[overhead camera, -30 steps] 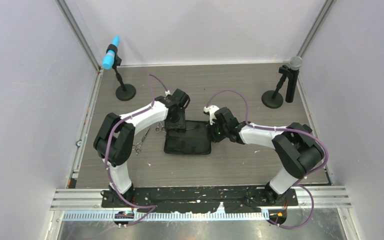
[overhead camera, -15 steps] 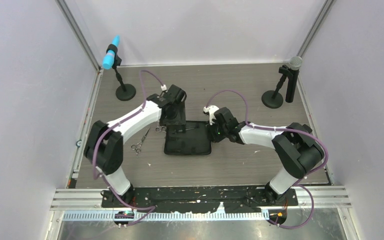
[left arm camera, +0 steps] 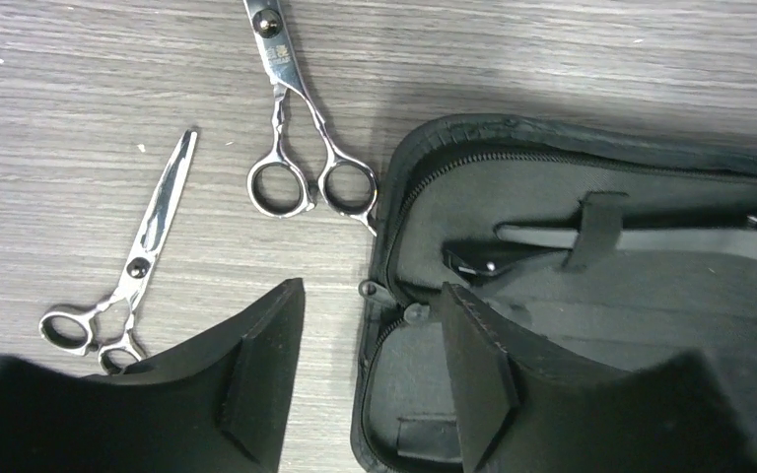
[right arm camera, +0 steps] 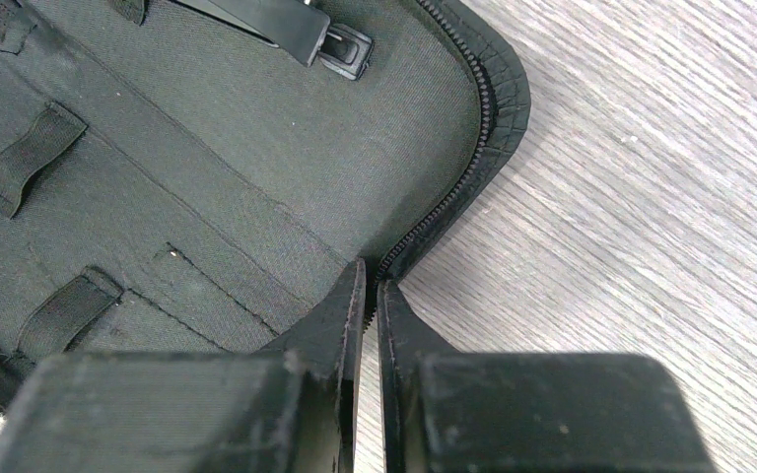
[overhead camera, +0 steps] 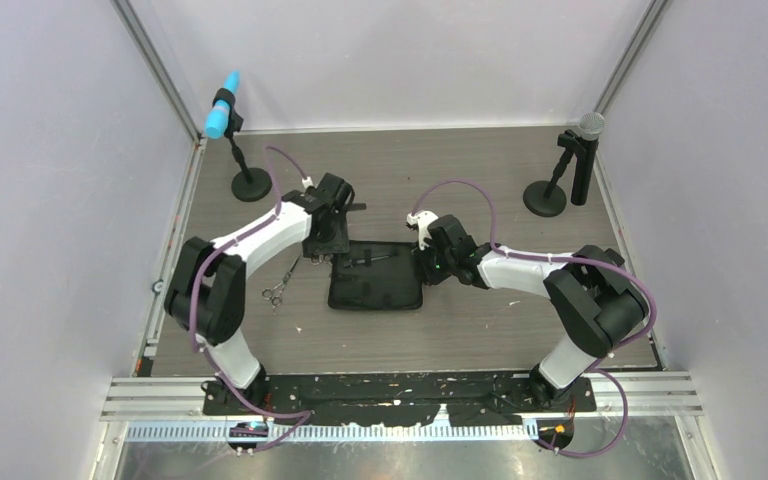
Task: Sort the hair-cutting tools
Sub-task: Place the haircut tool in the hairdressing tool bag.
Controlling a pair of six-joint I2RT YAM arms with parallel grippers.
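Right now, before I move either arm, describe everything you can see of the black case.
The case lies open and flat at the middle of the table. Black woven lining, zipper round the rim, elastic loops inside; one loop holds a slim black piece. The right tool is shut on its rim. A pair of scissors lies close beside the opposite edge.

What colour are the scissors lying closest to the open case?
Shiny silver scissors, beside the case; the left wrist view shows them best.
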